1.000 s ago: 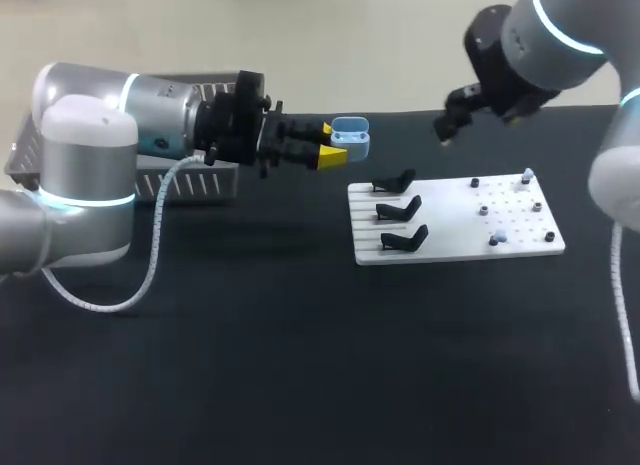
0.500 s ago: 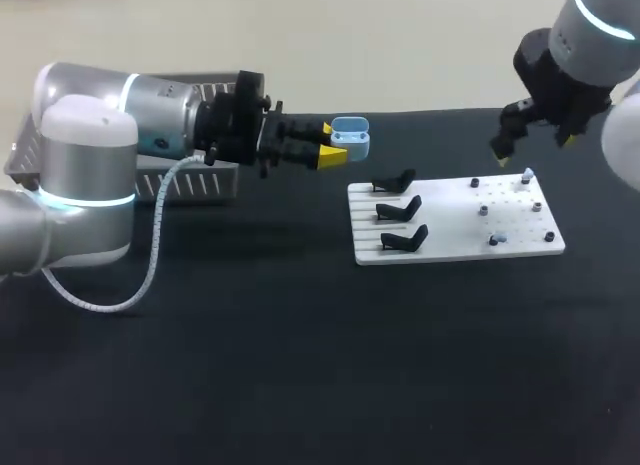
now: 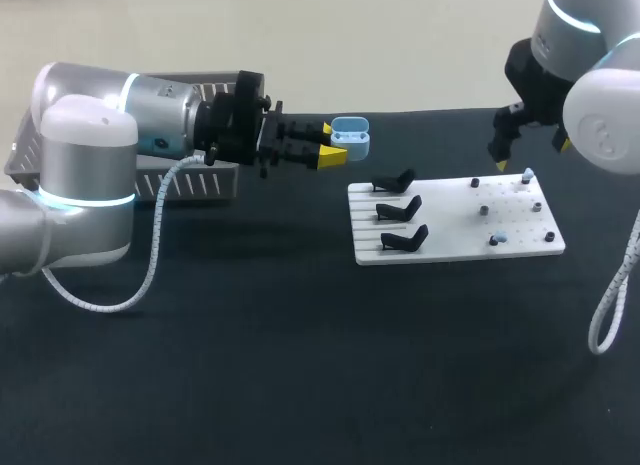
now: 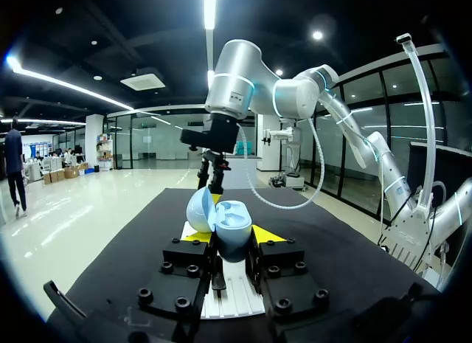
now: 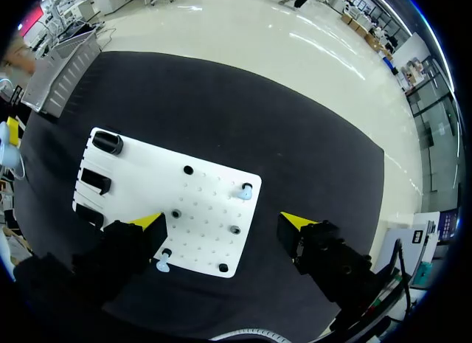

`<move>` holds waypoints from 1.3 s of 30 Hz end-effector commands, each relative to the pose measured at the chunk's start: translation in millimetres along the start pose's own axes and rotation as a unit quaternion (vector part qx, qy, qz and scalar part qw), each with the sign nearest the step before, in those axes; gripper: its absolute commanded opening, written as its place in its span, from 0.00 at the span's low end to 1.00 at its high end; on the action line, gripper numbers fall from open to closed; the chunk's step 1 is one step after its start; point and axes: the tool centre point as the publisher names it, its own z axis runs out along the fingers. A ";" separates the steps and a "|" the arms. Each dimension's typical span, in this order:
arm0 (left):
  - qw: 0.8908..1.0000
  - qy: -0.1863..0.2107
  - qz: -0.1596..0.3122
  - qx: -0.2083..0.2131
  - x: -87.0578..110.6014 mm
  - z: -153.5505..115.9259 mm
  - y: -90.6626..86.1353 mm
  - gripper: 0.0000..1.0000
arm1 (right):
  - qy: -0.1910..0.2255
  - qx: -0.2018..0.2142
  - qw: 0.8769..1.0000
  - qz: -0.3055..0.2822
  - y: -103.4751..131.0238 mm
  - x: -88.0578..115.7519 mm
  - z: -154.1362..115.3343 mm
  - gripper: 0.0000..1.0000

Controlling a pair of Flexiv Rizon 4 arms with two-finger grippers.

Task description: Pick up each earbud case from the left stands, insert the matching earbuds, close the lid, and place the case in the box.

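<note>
Earbud case [image 3: 352,135] — lid open, clamped in the left gripper [image 3: 330,145] — hangs beside the white board [image 3: 450,240], off its edge with 3 black stands [image 3: 398,210]. Right gripper [image 5: 221,223], fingers apart and empty, hovers above the board's far corner — 1 pale-blue earbud [image 5: 244,189] sits ahead between its 2 tips, so the right arm is nearer.

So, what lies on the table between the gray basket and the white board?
Only bare black table lies between the basket and the board, as the head view shows. Above that stretch, the left end effector holds the open blue case.
</note>
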 end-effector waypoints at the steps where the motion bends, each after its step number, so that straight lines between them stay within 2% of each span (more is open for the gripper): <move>1: 1.000 -0.001 0.002 -0.003 0.9 0.4 -1.6 0.00 | -0.001 0.000 1.000 0.000 -0.1 0.7 -0.6 1.00; 12: 1.000 -0.001 0.002 -0.003 0.9 0.4 -1.6 0.00 | -0.001 0.000 1.000 0.000 -0.1 0.7 -0.6 1.00; 28: 1.000 -0.001 0.002 -0.003 0.9 0.4 -1.6 0.00 | 0.031 0.017 0.999 0.000 -7.0 -4.1 30.6 1.00; 29: 1.000 -0.001 0.002 -0.003 0.9 0.4 -1.6 0.00 | 0.032 0.018 0.999 0.002 -8.2 -4.2 32.3 0.97; 30: 1.000 -0.001 0.002 -0.003 0.9 0.4 -1.6 0.00 | 0.033 0.019 0.999 0.003 -9.0 -4.0 33.5 0.84; 32: 1.000 -0.001 0.002 -0.003 0.9 0.4 -1.6 0.00 | 0.037 0.022 0.999 0.008 -10.5 -3.6 36.8 0.89; 34: 1.000 -0.001 0.002 -0.003 0.9 0.4 -1.6 0.00 | 0.045 0.026 0.999 0.014 -10.3 -3.2 41.3 0.84; 39: 1.000 -0.001 0.002 -0.003 0.9 0.4 -1.6 0.00 | 0.051 0.039 0.997 0.036 -11.1 -3.5 49.5 0.51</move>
